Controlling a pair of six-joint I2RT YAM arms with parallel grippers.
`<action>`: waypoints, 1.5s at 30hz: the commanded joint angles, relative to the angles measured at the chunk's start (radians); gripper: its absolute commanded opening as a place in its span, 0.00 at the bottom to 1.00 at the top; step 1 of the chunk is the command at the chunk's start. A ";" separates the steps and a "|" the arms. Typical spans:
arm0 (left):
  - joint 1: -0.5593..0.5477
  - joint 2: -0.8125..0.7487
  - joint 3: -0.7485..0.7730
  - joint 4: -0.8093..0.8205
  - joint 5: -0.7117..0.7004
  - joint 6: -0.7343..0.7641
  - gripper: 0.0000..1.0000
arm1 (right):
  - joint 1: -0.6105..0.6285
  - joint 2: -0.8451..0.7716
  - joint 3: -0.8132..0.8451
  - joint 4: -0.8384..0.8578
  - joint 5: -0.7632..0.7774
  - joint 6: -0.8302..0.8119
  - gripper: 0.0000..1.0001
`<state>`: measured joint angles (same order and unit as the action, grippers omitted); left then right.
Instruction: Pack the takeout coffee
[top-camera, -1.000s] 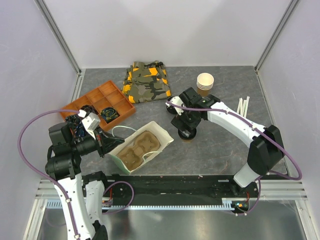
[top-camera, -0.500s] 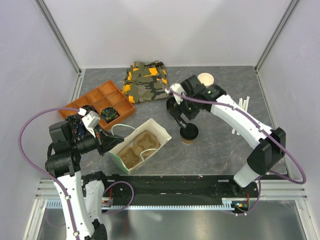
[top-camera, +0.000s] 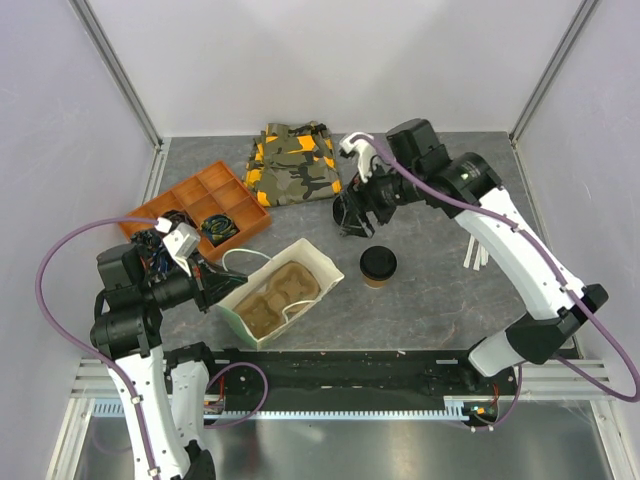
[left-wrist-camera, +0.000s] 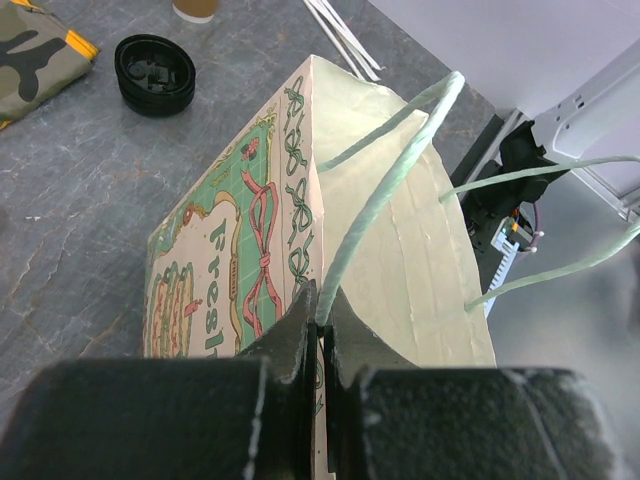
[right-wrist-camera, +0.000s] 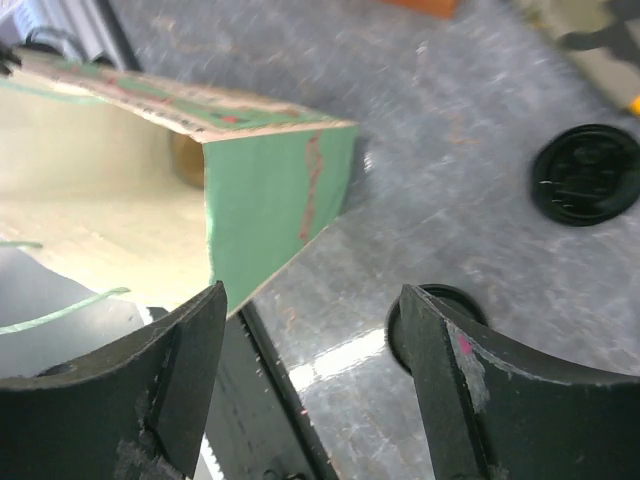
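The takeout coffee (top-camera: 378, 265), a small brown cup with a black lid, stands upright on the grey table just right of the printed paper bag (top-camera: 280, 292). My right gripper (top-camera: 355, 215) hangs above the table behind the cup, open, with nothing between its fingers. In the right wrist view (right-wrist-camera: 312, 295) the coffee's lid (right-wrist-camera: 450, 297) peeks out behind the right finger and the bag's green side (right-wrist-camera: 270, 190) lies ahead. My left gripper (left-wrist-camera: 322, 300) is shut on the bag's pale green string handle (left-wrist-camera: 375, 190), holding the bag's mouth open. A moulded cup carrier (top-camera: 272, 298) lies inside the bag.
A loose black lid (right-wrist-camera: 585, 172) lies on the table past the coffee. A camouflage cloth (top-camera: 293, 162) and an orange compartment tray (top-camera: 200, 205) sit at the back left. White straws (top-camera: 478, 255) lie at the right. A brown cup base (left-wrist-camera: 195, 8) shows at the far edge.
My right gripper has lifted off the coffee and drawn back toward the far side; the cup stays standing on the table. The left gripper and the bag have not moved.
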<state>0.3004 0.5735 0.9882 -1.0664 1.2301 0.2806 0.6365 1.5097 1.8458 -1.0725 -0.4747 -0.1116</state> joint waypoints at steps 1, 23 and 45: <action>-0.003 -0.006 0.004 0.033 -0.008 -0.029 0.02 | 0.080 0.026 -0.010 -0.023 0.000 -0.022 0.78; -0.003 0.040 -0.022 0.022 0.008 -0.024 0.02 | 0.198 0.227 0.131 0.108 0.064 -0.187 0.81; -0.006 0.015 0.059 0.036 -0.076 -0.047 0.40 | 0.206 0.227 0.099 0.111 0.088 -0.255 0.00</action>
<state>0.2989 0.5903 0.9878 -1.0595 1.1988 0.2607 0.8410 1.7428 1.9354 -0.9962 -0.3931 -0.3477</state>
